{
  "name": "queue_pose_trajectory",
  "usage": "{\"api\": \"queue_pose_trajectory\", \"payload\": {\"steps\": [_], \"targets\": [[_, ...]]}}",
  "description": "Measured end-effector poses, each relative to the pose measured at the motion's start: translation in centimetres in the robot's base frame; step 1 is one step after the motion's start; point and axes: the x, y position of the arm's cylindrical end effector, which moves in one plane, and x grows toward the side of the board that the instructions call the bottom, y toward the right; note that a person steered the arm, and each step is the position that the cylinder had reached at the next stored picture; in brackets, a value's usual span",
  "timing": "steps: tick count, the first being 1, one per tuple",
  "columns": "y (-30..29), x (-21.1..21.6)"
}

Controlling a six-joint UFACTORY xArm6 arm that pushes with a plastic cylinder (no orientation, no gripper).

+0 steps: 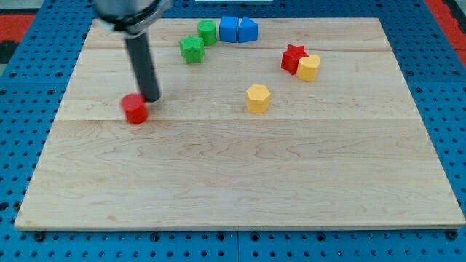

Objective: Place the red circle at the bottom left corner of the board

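Observation:
The red circle (135,108) lies on the wooden board (240,182) at the view's left, about mid-height. My tip (151,98) rests on the board just to the upper right of the red circle, touching or almost touching it. The dark rod rises from there to the view's top. The board's bottom left corner (25,222) is far below and left of the red circle.
A green star (191,49), a green block (207,32) and two blue blocks (228,30) (247,30) sit near the top edge. A red star (293,58) touches a yellow block (309,68) at the upper right. A yellow hexagon (258,98) lies near the middle.

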Motion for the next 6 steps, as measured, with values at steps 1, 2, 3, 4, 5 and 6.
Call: {"api": "queue_pose_trajectory", "payload": {"steps": [1,2,3,4,5,6], "targets": [[-3.3,8.7],[-4.8,9.5],[-5.9,6.5],[-12.0,8.4],[-6.8,11.2],[-2.4,7.5]]}}
